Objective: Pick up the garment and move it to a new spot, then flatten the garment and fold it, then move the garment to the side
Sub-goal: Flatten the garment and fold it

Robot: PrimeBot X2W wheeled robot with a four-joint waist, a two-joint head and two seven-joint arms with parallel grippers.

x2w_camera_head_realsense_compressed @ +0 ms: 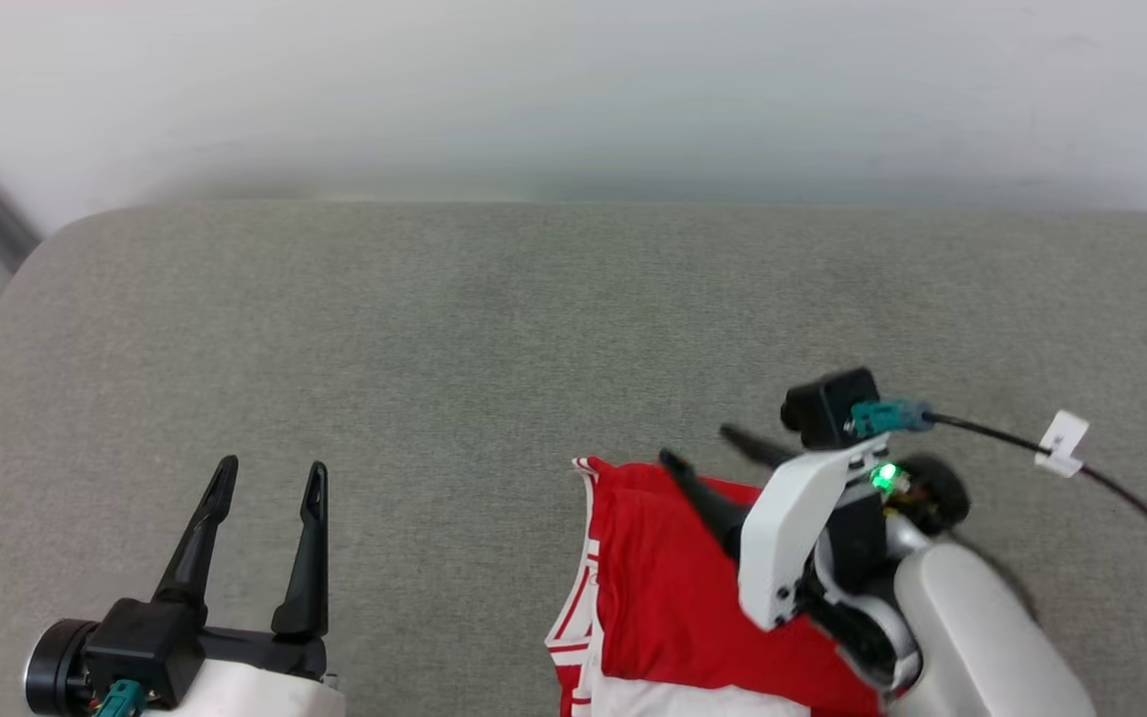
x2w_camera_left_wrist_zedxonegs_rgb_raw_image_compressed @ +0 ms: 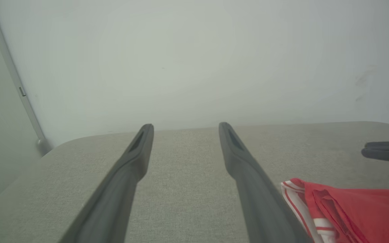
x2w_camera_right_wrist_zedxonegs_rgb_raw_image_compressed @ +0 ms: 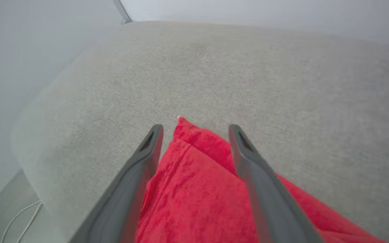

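Right tool (x2w_camera_right_wrist_zedxonegs_rgb_raw_image_compressed: 196,129) – spread, released, over red garment (x2w_camera_right_wrist_zedxonegs_rgb_raw_image_compressed: 194,189) | left tool (x2w_camera_left_wrist_zedxonegs_rgb_raw_image_compressed: 186,126) – spread, empty, above grey cushion (x2w_camera_head_realsense_compressed: 494,329)

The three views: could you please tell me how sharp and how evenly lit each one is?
Head view: soft, even light, the garment crisp. Left wrist view: the left gripper is blurred up close, the wall hazy. Right wrist view: the right gripper is soft-edged, the garment's weave sharper.

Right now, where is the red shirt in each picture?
Head view: shirt at the bottom, right of centre, under the right end effector.
Left wrist view: shirt in the bottom right corner.
Right wrist view: shirt at bottom centre.
Shared landmark: the grey cushion under it.
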